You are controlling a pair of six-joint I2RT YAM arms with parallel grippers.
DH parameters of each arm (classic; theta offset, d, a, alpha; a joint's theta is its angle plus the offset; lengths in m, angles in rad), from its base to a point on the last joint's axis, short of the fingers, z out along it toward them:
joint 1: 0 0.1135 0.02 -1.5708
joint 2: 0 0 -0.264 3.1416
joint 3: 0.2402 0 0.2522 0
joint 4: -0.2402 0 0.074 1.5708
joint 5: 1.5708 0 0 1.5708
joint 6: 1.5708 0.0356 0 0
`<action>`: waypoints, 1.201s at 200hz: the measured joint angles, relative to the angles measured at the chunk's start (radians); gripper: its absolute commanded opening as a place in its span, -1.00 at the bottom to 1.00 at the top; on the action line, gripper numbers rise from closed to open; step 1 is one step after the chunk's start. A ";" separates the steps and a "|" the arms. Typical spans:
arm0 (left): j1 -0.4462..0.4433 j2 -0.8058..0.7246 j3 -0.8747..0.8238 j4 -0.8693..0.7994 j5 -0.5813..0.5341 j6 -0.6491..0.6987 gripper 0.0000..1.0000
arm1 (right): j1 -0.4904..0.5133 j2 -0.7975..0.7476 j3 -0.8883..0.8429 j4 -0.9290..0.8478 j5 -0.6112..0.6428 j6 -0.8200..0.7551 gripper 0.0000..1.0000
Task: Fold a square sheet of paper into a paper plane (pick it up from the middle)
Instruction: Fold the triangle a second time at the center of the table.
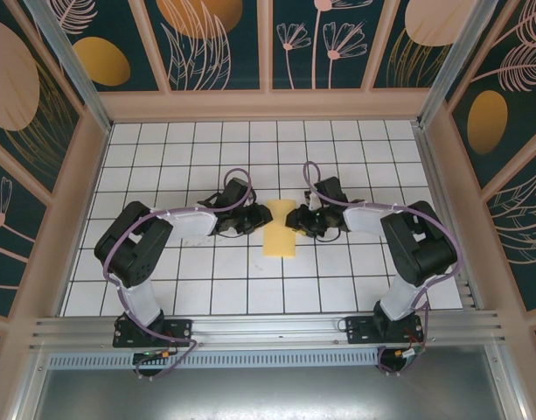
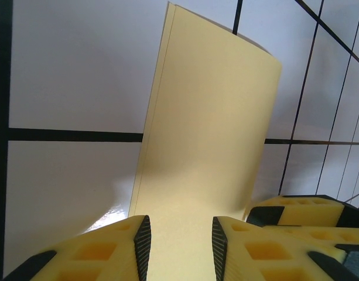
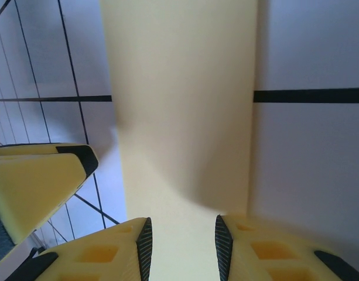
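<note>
My cameras
One looks down from behind me; both wrist views sit close over the same yellow paper (image 1: 279, 238).

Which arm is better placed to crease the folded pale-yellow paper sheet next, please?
Probably right, narrowly: the right gripper, open, lines up squarely with the pale-yellow paper sheet, which slants away from the left gripper.

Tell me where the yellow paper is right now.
Top view: the yellow paper sits mid-table, between the left end effector and the right end effector.

One square sheet of paper (image 1: 281, 241); two pincers: left pincer (image 2: 179, 234), right pincer (image 3: 180, 237).
</note>
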 measured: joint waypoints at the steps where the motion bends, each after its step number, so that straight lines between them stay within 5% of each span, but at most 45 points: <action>1: 0.000 0.000 0.000 0.000 0.000 0.000 -0.27 | 0.000 0.000 0.000 0.000 0.000 0.000 -0.28; 240: 0.000 0.011 0.000 0.000 0.023 0.000 -0.18 | -0.014 0.012 -0.031 0.048 -0.035 0.012 -0.29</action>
